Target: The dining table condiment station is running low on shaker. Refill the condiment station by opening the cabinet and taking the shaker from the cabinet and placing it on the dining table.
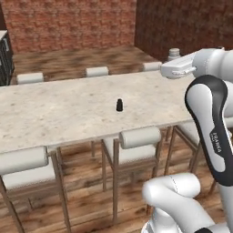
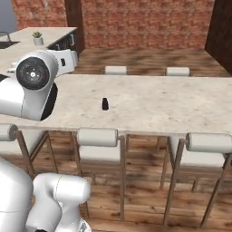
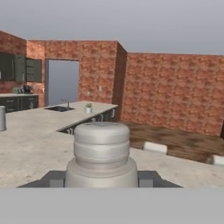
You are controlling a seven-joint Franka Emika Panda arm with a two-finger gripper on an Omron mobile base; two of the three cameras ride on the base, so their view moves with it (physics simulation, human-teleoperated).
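The shaker (image 3: 101, 151), a pale grey-white cylinder with a narrower ribbed cap, stands upright between my gripper's (image 3: 101, 179) two dark fingertips, which are shut on its base. In the left base view the shaker's cap (image 1: 173, 53) pokes up just above my white hand, over the right end of the dining table (image 1: 63, 113). The table's beige speckled top (image 2: 158, 104) stretches across both base views. The dark cabinet (image 3: 17, 68) hangs on the far wall at the left of the hand view.
A small black shaker (image 1: 119, 105) stands mid-table (image 2: 105, 103). White-cushioned stools (image 1: 136, 139) line both long sides. A tall grey canister (image 3: 2, 118) stands on the table at left. Beyond lie a counter with a sink (image 3: 61, 108) and a potted plant (image 3: 89, 107).
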